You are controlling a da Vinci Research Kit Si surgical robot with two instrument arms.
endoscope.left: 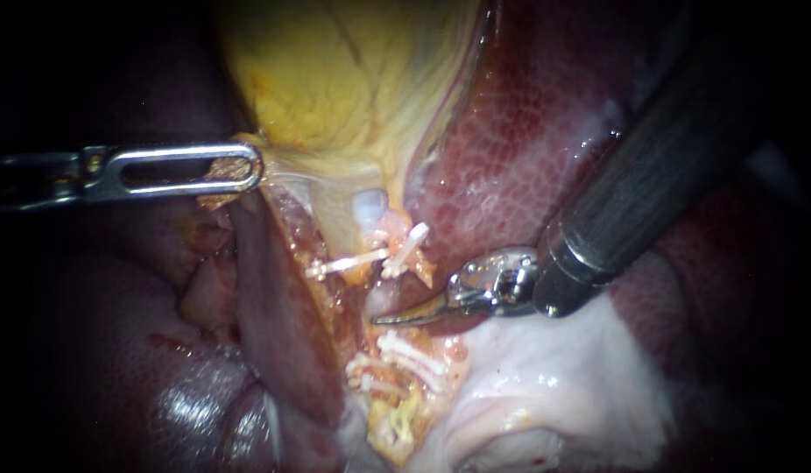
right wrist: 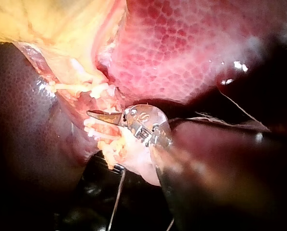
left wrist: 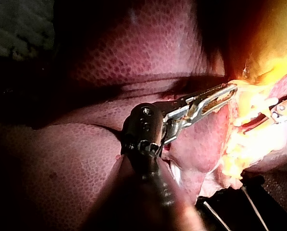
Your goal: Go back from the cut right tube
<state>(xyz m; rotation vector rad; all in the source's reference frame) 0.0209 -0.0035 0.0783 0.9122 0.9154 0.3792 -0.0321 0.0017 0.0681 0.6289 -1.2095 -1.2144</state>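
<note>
Our slotted-jawed steel left instrument [endoscope.left: 239, 168] is clamping the edge of the yellow gallbladder [endoscope.left: 335, 79]. Rightward, our dark-shafted right instrument [endoscope.left: 397, 318] is resting, curved blades closed together, in the gap of the cut pink tube [endoscope.left: 390, 235], between its white plastic clips [endoscope.left: 412, 353].

I can read no words, numbers, labels or signs: none on the liver [endoscope.left: 546, 131], the gallbladder [endoscope.left: 335, 70], the clips [endoscope.left: 405, 250], my left instrument [endoscope.left: 248, 171] or my right instrument [endoscope.left: 397, 317].

Right instrument [right wrist: 105, 116] tip between white clips [right wrist: 72, 87], liver [right wrist: 181, 48] ahead
</note>
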